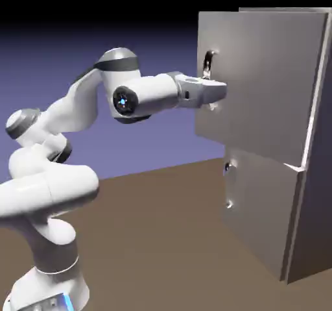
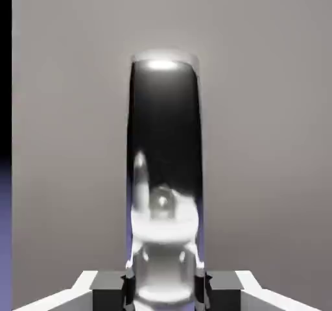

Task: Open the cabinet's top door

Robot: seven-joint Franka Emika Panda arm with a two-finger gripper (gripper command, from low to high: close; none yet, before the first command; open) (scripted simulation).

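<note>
The tall grey metal cabinet (image 1: 316, 199) stands at the exterior view's right. Its top door (image 1: 266, 76) is swung partly out, so its free edge juts farther toward the arm than the door below. My gripper (image 1: 217, 90) is level with the door's curved silver bar handle (image 1: 208, 62), at the lower part of the bar. In the hand view the shiny handle (image 2: 165, 141) fills the middle, running up from between my fingertips (image 2: 107, 284). The gripper (image 2: 165, 289) is shut on it, with the door's flat grey panel (image 2: 272, 141) behind.
The lower door (image 1: 259, 212) is flush with the cabinet, with two small knob mounts (image 1: 227, 168) on its near edge. The brown table (image 1: 162, 238) spreads between the robot's base and the cabinet. The arm's elbow (image 1: 126, 95) sits high at the left.
</note>
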